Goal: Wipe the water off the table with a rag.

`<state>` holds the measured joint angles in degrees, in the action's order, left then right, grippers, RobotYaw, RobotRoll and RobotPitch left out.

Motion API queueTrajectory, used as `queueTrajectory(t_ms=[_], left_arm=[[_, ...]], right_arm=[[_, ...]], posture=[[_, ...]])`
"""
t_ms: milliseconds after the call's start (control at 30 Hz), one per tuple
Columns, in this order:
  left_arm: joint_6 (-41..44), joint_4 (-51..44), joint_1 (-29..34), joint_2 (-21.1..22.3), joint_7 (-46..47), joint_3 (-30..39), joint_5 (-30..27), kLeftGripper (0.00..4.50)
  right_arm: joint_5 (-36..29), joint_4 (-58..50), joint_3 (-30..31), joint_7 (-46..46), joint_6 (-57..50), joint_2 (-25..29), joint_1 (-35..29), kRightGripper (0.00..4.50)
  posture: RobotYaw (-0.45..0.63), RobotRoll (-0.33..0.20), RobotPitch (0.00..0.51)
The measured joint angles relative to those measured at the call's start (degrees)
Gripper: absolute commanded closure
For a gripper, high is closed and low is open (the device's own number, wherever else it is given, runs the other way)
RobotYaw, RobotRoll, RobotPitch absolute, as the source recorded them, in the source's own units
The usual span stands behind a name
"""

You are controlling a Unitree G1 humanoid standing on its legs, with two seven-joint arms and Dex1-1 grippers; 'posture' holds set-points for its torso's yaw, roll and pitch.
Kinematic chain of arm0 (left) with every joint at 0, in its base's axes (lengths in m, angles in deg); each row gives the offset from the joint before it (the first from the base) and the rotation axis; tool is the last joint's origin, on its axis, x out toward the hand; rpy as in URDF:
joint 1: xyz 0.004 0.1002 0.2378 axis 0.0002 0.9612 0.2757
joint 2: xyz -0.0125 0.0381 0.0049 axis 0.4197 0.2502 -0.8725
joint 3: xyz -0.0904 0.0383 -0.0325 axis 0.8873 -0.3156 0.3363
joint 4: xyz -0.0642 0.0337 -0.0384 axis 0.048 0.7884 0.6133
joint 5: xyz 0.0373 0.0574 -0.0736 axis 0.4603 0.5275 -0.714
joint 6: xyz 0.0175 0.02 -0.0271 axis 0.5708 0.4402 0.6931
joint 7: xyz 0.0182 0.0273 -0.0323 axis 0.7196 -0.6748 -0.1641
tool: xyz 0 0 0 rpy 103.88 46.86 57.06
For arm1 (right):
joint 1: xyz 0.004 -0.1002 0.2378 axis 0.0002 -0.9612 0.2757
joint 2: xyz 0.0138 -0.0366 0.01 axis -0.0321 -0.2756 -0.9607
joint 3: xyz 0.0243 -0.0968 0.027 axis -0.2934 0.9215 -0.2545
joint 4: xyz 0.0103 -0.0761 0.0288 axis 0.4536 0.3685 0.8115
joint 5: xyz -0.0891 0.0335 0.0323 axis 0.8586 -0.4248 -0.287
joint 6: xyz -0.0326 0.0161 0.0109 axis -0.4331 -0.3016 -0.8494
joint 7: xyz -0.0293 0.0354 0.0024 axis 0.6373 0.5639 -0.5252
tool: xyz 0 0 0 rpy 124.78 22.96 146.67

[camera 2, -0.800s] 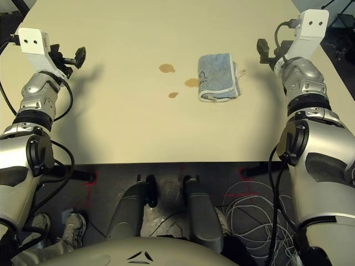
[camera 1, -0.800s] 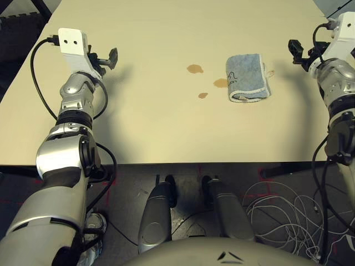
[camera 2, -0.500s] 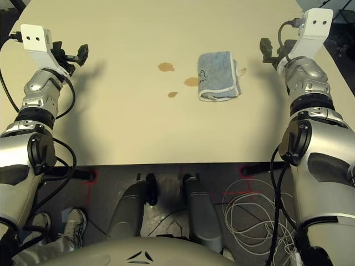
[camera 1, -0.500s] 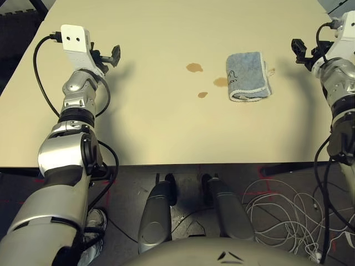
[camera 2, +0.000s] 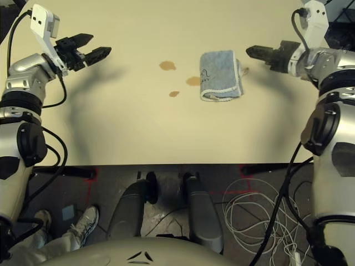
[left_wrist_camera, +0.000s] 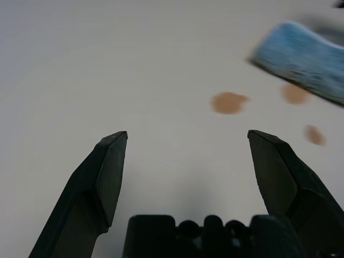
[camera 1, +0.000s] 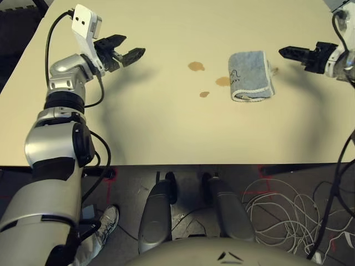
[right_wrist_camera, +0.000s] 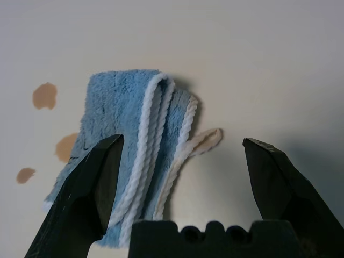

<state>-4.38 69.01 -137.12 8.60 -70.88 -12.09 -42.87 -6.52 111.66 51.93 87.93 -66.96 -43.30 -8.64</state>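
While the rag (camera 1: 250, 75) is lying exactly where it was a moment ago, both arms are looking different: each gripper has swung from pointing more steeply down at the table (camera 1: 166, 133) to pointing inward toward the middle. The left gripper (camera 1: 128, 51) is hovering over bare tabletop well to the left of the water (camera 1: 194, 66), its two black fingers spread wide apart with nothing between them. The right gripper (camera 1: 289, 51) is hanging just to the right of the rag, aimed at it, fingers likewise wide apart and empty. The folded rag is sitting right of the table's centre, its long axis running away from the robot, white-stitched edges facing the right gripper. Its left edge is touching one of the three brown blotches; the other two are lying just beside it.
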Motion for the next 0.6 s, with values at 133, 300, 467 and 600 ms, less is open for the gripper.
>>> queueTrajectory(t_ms=[133, 300, 467, 600], left_arm=[[4.3, -1.4, -0.9, 1.3, -9.0, -2.1, 0.1, 0.00], [6.4, -2.9, -0.9, 1.8, -12.3, -3.2, 0.2, 0.00], [7.1, -3.5, -0.9, 1.8, -13.3, -3.2, 0.2, 0.00], [7.9, -5.1, -0.5, 1.8, -13.9, -3.4, 0.2, 0.00]], right_arm=[[0.3, 0.0, -0.4, -0.7, -3.1, 0.2, 0.3, 0.02], [-2.5, 0.4, -5.6, -9.9, -7.6, -0.4, 0.1, 0.02], [-3.1, 0.4, -7.2, -13.5, -8.1, -1.4, -0.5, 0.02], [-3.2, 0.4, -7.3, -13.5, -8.6, -2.2, -1.1, 0.02]], posture=[[0.00, 0.000, 0.303], [0.02, 0.000, 0.315], [0.03, 0.000, 0.325], [0.03, 0.000, 0.333]])
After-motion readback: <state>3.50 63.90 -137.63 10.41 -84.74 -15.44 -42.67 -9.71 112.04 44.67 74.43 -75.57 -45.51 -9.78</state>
